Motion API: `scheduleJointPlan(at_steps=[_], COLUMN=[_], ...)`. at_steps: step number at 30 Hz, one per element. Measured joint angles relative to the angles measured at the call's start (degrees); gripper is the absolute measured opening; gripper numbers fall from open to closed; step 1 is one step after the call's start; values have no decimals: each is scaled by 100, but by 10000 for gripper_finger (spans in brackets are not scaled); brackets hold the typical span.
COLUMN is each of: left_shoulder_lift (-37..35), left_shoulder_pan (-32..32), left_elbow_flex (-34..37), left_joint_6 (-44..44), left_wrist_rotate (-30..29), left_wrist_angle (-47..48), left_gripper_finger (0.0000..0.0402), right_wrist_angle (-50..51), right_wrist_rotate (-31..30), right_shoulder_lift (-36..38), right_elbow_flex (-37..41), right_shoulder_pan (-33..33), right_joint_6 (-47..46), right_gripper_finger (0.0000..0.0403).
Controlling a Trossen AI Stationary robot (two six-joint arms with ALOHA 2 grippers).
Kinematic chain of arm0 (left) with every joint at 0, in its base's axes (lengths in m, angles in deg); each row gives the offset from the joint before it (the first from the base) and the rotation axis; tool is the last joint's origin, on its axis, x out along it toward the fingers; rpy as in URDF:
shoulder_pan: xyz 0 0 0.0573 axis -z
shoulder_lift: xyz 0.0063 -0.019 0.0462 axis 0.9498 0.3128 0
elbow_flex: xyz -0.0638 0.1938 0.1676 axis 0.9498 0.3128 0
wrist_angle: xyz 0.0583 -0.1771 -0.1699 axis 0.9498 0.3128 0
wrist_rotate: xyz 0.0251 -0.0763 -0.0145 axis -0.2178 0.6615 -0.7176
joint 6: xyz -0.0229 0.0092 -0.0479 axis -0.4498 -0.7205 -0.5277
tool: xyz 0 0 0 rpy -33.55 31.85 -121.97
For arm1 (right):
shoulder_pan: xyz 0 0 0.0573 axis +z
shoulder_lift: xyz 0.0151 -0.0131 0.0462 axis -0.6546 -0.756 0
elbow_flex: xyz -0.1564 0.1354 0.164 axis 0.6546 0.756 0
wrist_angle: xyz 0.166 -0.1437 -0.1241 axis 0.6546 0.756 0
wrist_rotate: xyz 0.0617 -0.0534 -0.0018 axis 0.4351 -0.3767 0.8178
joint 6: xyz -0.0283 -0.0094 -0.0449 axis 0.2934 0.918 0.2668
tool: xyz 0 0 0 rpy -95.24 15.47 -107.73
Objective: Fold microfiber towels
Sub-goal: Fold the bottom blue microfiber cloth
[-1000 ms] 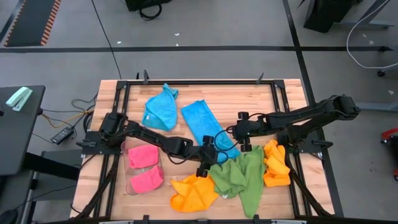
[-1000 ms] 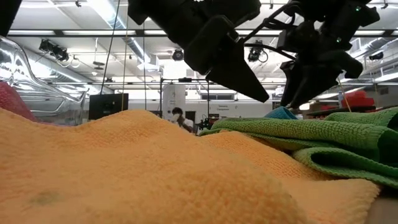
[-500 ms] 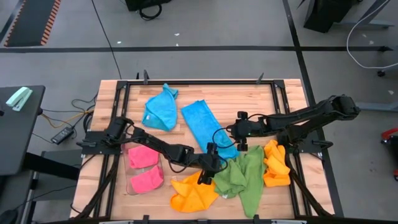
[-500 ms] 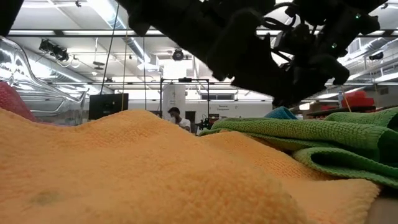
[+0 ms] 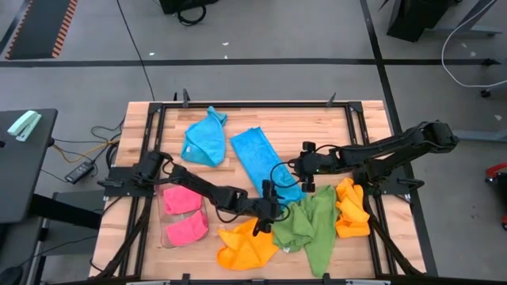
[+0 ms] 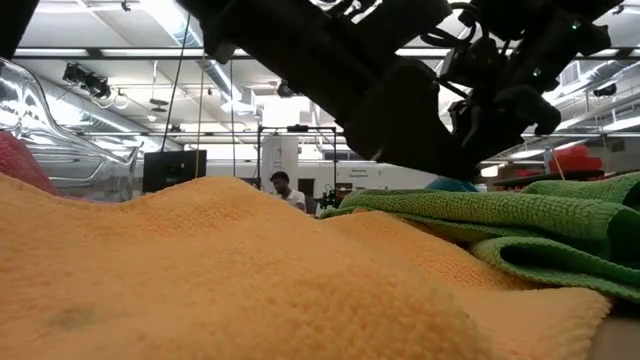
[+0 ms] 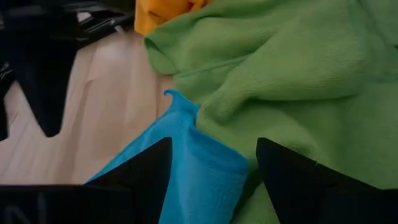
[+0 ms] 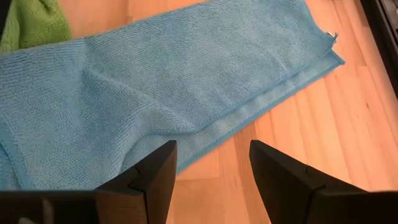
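Blue towel [image 7: 186,168] now lies between the open, empty left end effector [image 7: 211,171], which has advanced.

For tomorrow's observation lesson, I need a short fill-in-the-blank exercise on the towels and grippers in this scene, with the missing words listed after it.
1. The two pink towels lie in a clear plastic ____.
2. The left gripper, open, reaches over the near end of the flat ____ towel.
3. The right gripper is ____ above that same towel.
4. The towel between the two orange towels is ____.

Missing words: tray; blue; open; green
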Motion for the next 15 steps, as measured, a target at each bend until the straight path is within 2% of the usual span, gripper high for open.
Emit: scheduleJointPlan(at_steps=[15], left_shoulder_lift=[184], left_shoulder_pan=[-9], left_elbow_flex=[4], left_joint_6=[96], left_wrist_rotate=[-61], left_wrist_angle=[38], left_gripper_finger=[218], right_wrist_angle=[24], right_wrist_rotate=[33], right_shoulder_lift=[0], right_elbow_flex=[0], right_shoulder_pan=[2], right_joint_6=[-64], right_gripper_finger=[212])
